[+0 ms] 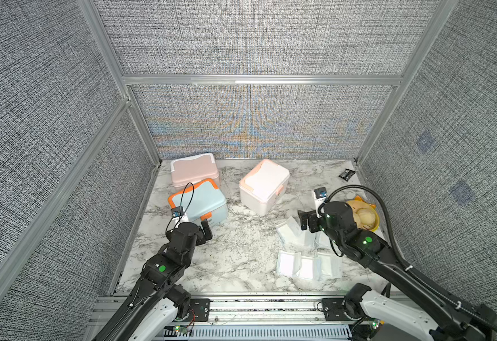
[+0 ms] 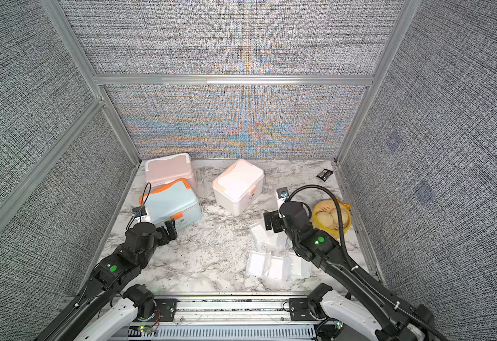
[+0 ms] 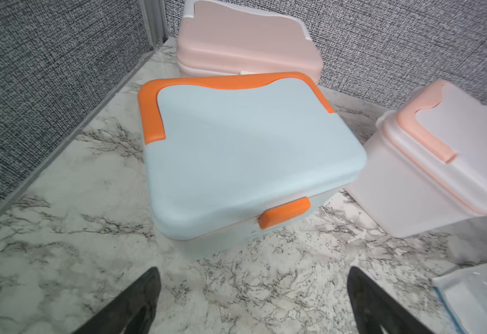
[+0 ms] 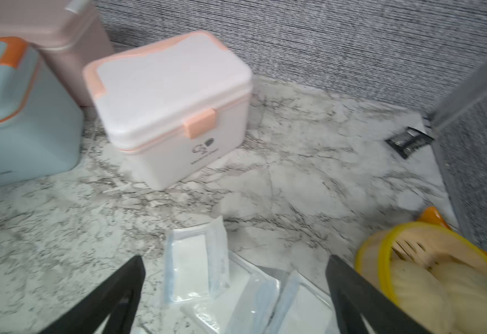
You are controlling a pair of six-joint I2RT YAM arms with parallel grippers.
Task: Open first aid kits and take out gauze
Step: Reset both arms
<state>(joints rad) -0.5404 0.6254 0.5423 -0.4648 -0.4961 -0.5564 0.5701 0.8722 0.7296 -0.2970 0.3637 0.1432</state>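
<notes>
Hovering released: left tool (image 3: 254, 300) near pale blue rounded plastic box (image 3: 245, 153), rigid, slick, taking at orange latch (image 3: 284, 212); right tool (image 4: 235, 295) over light, crinkly gauze packets (image 4: 193, 269).

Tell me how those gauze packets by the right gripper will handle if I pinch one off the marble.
The gauze packets look thin and flat, so probably light and floppy, sagging from a pinched edge. Their clear wrap looks glossy, so likely slippery on the marble table. They overlap in a loose pile under the open right gripper, so a neighbour may drag along.
</notes>
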